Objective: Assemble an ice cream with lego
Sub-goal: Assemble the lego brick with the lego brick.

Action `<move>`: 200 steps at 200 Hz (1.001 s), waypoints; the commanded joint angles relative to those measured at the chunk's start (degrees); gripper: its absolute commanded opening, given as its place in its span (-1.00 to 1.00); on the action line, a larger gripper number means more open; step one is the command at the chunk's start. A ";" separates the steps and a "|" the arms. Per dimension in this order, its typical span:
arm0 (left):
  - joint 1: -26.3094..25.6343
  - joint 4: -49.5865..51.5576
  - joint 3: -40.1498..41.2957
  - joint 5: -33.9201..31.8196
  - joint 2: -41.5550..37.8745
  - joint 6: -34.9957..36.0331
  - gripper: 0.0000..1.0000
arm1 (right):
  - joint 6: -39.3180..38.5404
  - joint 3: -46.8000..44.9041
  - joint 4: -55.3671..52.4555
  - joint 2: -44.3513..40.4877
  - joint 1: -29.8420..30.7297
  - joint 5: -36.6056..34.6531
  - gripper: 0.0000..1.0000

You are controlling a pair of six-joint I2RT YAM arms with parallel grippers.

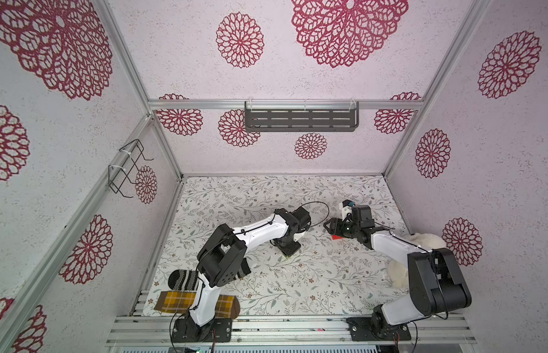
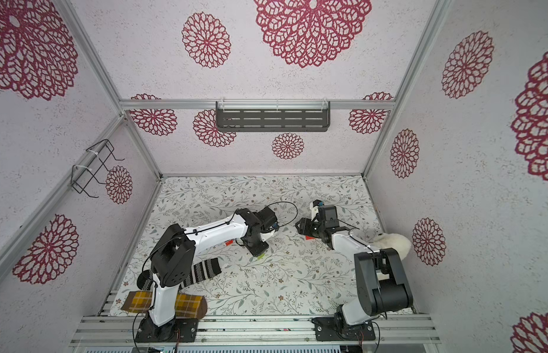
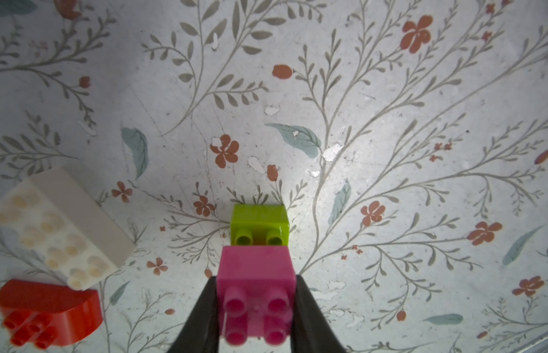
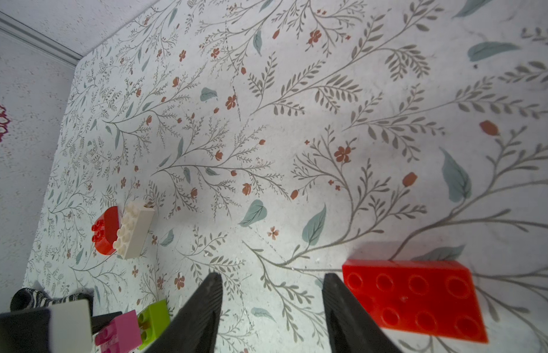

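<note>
Left wrist view has my left gripper [image 3: 256, 278] pinching the pink brick [image 3: 254, 269] by two opposite sides, studs toward the camera, which leaves its underside free to go down onto something. Just beyond it the lime green brick [image 3: 260, 220] sits on the table, two of its studs showing past the pink edge. I judge the pink one is lined up with it but not pressed home, since the right wrist view shows the pair at a slight angle to each other. The cream-white brick [image 3: 68, 226] and the rounded red brick [image 3: 52, 308] lie touching, off to one side. My right gripper [image 4: 271, 276] is spread with nothing in the gap. The flat red brick [image 4: 416, 293] lies just outside one finger, handy to take next, I think. So the ice cream is loose parts for now.

The table [image 3: 389, 91] wears a pale print of twigs, leaves and rust flowers, scuffed and chipped white in spots. Around it, in both top views, stand walls papered with crimson rosettes in an aluminium frame, with a dark slotted shelf [image 1: 301, 119] at the back and a wire rack [image 1: 127, 166] at the side. A striped sock [image 1: 187, 279] and a plaid sock [image 1: 178, 301] lie by my left base, and something white and fluffy [image 1: 425, 241] by my right arm.
</note>
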State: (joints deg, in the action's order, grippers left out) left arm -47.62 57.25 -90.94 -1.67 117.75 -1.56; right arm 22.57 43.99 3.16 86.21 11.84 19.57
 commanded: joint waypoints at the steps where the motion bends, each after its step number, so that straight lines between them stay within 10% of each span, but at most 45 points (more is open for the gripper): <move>1: 0.59 -0.90 -0.04 1.10 1.03 -0.12 -1.00 | 0.64 0.65 1.07 0.18 0.06 0.71 0.13; 200: 0.86 -0.63 0.57 -0.85 2.84 3.20 -1.00 | 0.36 0.65 0.99 0.08 0.14 1.05 0.13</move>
State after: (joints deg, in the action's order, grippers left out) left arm -47.44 57.08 -91.90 -2.31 119.63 -1.08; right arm 22.57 43.99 3.16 86.21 11.84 19.75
